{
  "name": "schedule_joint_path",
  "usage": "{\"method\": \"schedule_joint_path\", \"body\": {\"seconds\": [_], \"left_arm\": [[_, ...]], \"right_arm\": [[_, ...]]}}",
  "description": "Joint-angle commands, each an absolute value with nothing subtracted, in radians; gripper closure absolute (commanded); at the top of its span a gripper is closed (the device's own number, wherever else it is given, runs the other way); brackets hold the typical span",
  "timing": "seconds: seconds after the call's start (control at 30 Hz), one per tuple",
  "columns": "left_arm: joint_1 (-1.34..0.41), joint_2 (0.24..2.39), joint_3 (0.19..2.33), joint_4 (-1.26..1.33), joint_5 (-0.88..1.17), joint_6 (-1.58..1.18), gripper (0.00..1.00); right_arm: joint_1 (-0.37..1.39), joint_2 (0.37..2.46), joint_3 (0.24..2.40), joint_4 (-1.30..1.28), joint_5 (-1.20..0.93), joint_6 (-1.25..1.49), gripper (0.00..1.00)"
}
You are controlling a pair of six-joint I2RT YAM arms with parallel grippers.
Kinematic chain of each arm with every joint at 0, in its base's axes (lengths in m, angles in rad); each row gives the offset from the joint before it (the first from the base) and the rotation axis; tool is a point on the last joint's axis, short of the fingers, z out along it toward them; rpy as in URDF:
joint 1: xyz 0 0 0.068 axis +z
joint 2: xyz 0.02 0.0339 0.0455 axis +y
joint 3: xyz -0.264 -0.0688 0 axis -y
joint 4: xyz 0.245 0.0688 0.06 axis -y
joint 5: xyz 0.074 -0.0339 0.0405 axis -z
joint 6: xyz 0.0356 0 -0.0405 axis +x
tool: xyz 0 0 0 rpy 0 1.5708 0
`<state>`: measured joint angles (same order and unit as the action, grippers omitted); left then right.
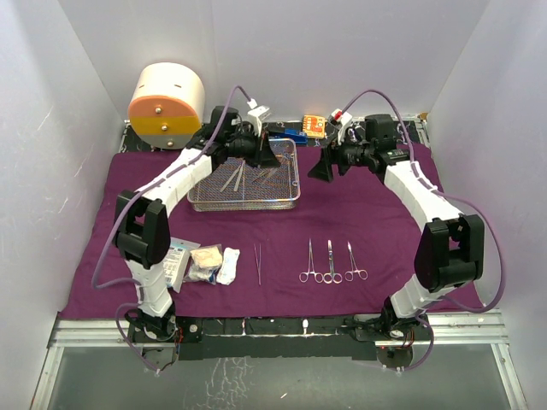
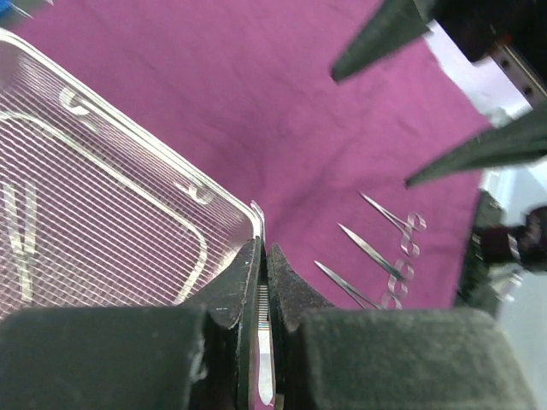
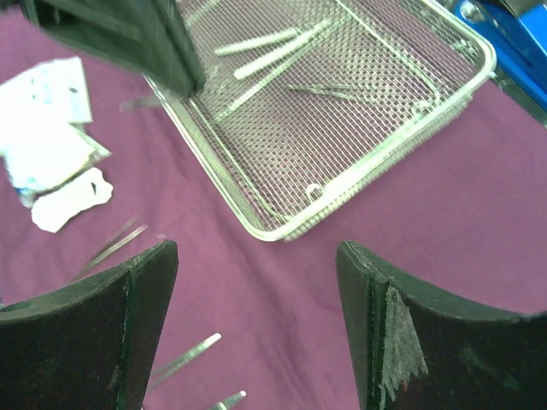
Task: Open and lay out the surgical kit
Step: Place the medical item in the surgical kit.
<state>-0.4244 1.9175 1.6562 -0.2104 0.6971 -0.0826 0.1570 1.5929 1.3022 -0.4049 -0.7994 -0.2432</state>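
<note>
1. At the bench's far-left corner, a cream-and-orange drum [image 1: 167, 104] sits just off the purple cloth wrap [image 1: 376, 231], which lies spread flat across the bench.
2. Near the front-left corner lie white packets [image 1: 178, 260] and gauze [image 1: 214, 263], with tweezers [image 1: 257, 263] just right of them.
3. Toward the back edge, left of centre, the wire-mesh tray [image 1: 244, 207] holds several loose instruments [image 3: 256, 41], clearest in the right wrist view.
4. The left gripper [image 2: 261, 248] hangs at the tray's right end. Only its own wrist view shows the jaws pinched nearly together on a slim steel instrument [image 2: 264, 342].
5. Three forceps [image 1: 331, 260] lie in a row near the front edge, right of centre.
6. The right gripper [image 3: 256, 248], just beside the tray's right end, gapes wide and holds nothing.
</note>
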Motion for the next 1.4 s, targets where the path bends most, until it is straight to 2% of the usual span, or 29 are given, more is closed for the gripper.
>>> {"method": "schedule_joint_path", "body": {"seconds": [0.0,0.13,0.33,0.53,0.73,1.07,1.37], "left_arm": [[-0.408,1.757,1.501,-0.073,0.935,-0.177,1.0],[-0.408,1.701,1.431,-0.097,0.936,-0.116,1.0],[-0.431,1.639,1.432,-0.269,0.641,0.084,1.0],[-0.443,1.597,1.421,-0.286,0.462,0.149,1.0],[-0.448,1.593,1.416,-0.284,0.446,0.174,1.0],[-0.476,1.625,1.436,-0.291,0.438,0.207,1.0],[-0.504,1.642,1.453,-0.304,0.421,0.222,1.0]], "right_arm": [[0.185,1.581,1.332,-0.205,-0.934,-0.082,0.3],[0.238,1.555,1.287,-0.145,-0.935,-0.028,0.37],[0.291,1.57,1.26,-0.039,-0.846,0.145,0.33],[0.293,1.644,1.276,0.108,-0.837,0.429,0.36],[0.299,1.721,1.29,0.238,-0.876,0.634,0.37],[0.332,1.822,1.333,0.326,-0.908,0.774,0.37],[0.345,1.857,1.348,0.361,-0.92,0.808,0.47]]}}
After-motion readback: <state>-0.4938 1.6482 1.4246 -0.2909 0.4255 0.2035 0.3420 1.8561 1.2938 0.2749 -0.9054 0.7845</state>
